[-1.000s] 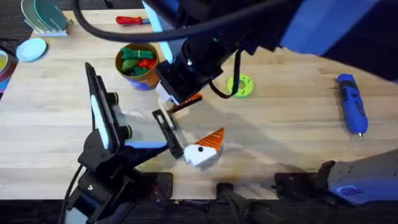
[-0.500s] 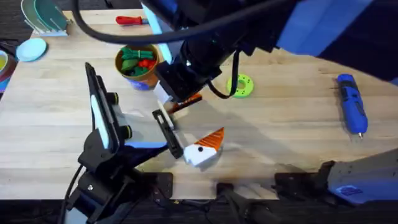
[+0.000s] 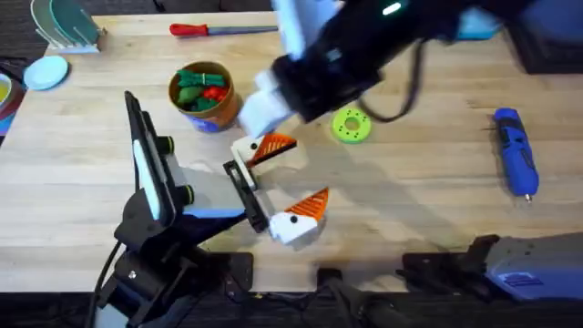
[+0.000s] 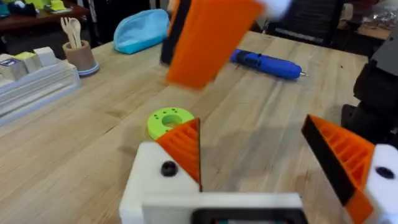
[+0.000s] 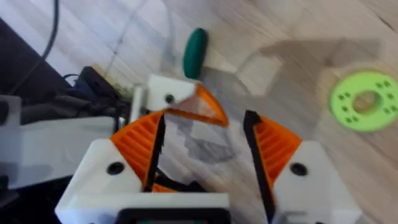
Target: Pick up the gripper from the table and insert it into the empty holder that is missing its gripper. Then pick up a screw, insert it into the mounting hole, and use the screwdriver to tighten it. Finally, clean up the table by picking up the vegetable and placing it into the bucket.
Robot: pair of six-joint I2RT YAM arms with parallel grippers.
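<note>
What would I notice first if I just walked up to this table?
Probably the big right arm reaching across the middle, its open gripper hanging just above the left arm's two white-and-orange fingers. Next, the bright green disc beside it and the blue screwdriver far right.

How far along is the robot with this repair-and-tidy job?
Looks unfinished: no small orange ribbed plastic wedge sits on a white plastic holder block. In hand: nothing; the right gripper is open and empty above the left one. Left: the screw step, as the blue pen-shaped powered screwdriver lies on the table, and the dark green toy vegetable lies on the wood, not in the round orange bucket.
</note>
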